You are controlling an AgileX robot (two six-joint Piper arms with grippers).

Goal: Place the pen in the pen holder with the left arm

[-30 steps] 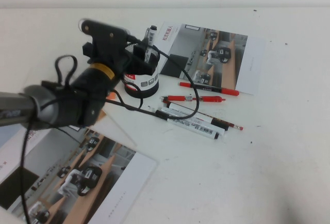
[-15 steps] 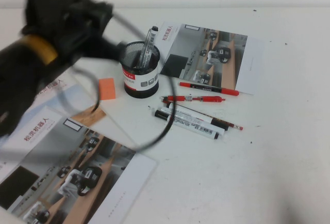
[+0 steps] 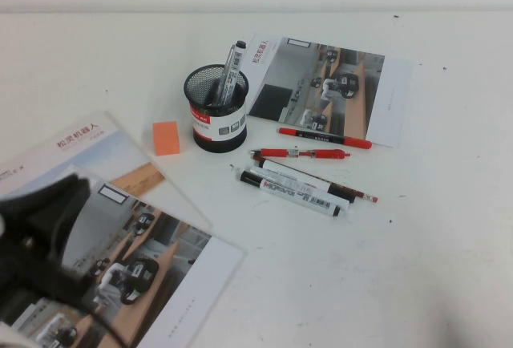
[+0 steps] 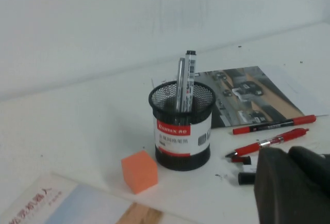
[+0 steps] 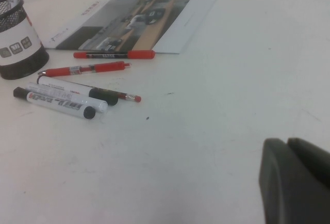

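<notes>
The pen (image 3: 229,70) is seen standing nearly upright in the pen holder (image 3: 216,110), its top leaning slightly away from the robot, toward a brochure (image 3: 329,89) behind the holder. An orange block (image 3: 166,137) lies just left of the holder; red pens (image 3: 300,154) and markers (image 3: 290,191) lie to its right on the bench (image 3: 417,236). The left hand (image 4: 294,185), closed and empty, is held well back from the holder, and the right hand (image 5: 295,178), also closed, far to its right over bare bench.

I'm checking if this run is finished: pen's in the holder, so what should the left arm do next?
Probably just park and stop. The pen stands inside the pen holder, and the left end effector, shut and empty, sits near the table's front-left, clear of the holder. The right end effector, also shut, rests low over bare table to the right.
</notes>
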